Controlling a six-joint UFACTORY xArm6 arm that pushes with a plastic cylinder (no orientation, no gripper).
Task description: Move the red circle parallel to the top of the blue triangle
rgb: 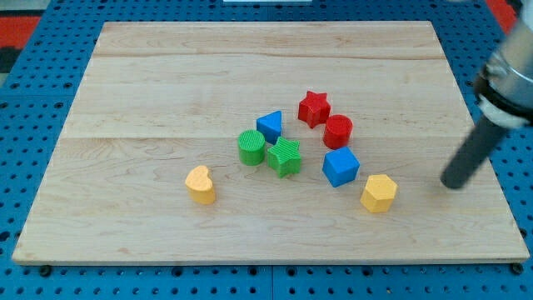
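The red circle (338, 132) lies on the wooden board (166, 83), right of centre, just below and right of the red star (314, 108). The blue triangle (270, 126) lies to the left of the red circle, with a gap between them. My tip (454, 184) rests on the board near its right edge, well to the right of the red circle and right of the yellow hexagon (379, 192), touching no block.
A green cylinder (251, 147) and a green star (285, 157) sit just below the blue triangle. A blue cube (341, 167) lies below the red circle. A yellow heart (200, 184) lies at the lower left. Blue pegboard surrounds the board.
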